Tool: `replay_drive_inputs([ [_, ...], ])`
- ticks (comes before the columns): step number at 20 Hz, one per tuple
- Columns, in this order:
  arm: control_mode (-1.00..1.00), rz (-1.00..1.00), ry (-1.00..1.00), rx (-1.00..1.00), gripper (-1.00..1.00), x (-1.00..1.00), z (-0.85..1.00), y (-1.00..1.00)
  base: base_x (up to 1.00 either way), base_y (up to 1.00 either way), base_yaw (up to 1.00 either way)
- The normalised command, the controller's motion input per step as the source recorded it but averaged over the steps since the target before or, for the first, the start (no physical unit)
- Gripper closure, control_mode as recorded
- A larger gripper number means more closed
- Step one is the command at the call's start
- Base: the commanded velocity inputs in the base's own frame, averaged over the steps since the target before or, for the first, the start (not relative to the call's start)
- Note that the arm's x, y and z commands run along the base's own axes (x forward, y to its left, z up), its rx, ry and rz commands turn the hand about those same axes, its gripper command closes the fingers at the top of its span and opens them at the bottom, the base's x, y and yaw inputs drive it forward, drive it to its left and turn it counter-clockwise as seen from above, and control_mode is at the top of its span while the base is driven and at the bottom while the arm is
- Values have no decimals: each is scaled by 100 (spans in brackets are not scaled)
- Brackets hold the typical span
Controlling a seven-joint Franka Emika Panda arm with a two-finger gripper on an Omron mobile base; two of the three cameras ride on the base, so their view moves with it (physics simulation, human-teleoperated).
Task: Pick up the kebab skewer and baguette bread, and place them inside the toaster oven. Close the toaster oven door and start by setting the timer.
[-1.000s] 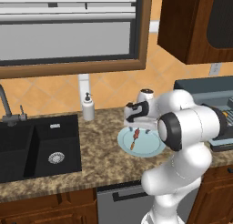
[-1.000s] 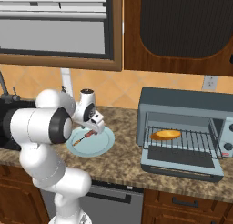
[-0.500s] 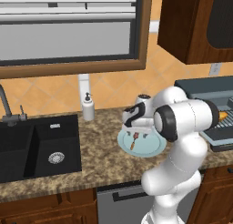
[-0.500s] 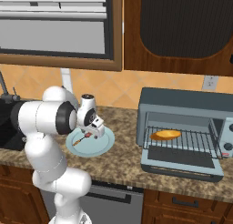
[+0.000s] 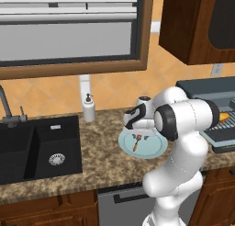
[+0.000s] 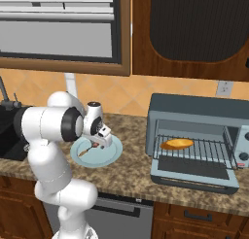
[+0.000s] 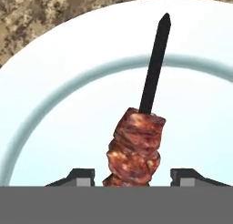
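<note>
Claw [image 7: 127, 178] down low over plate [image 7: 54, 104], tips either side of skewer [image 7: 136, 145] w/ gaps showing; can't tell if gripping yet. Skewer lies on plate [image 5: 153, 149], on counter [image 5: 101, 161] btwn sink [image 5: 36, 147] & oven [image 6: 194, 136]. Bread [image 6: 177, 144] on oven rack, door [image 6: 194, 171] down.

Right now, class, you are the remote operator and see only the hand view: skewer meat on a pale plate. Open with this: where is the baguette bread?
Observer: The baguette bread lies on the wire rack inside the toaster oven.
Operator: Is its door open?
Observer: Yes, the toaster oven door hangs dropped down, open.
Operator: What stands near my plate?
Observer: A soap dispenser stands on the counter between the plate and the sink.
</note>
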Motion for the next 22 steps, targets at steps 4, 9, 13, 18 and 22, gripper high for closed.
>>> replay_drive_inputs([
  [4, -100, 0, 0, 0, 100, 0, -31, 2, 0, 0, 0],
  [9, -100, 0, 0, 0, 100, 0, 13, -10, 0, 0, 0],
  [13, -100, 0, 0, 2, 100, -6, 71, -26, 0, 0, 0],
  [18, -100, -3, 0, 3, 100, -35, 93, -30, 0, 0, 0],
  [22, -100, -15, 0, 3, 100, -78, 81, -30, 0, 0, 0],
])
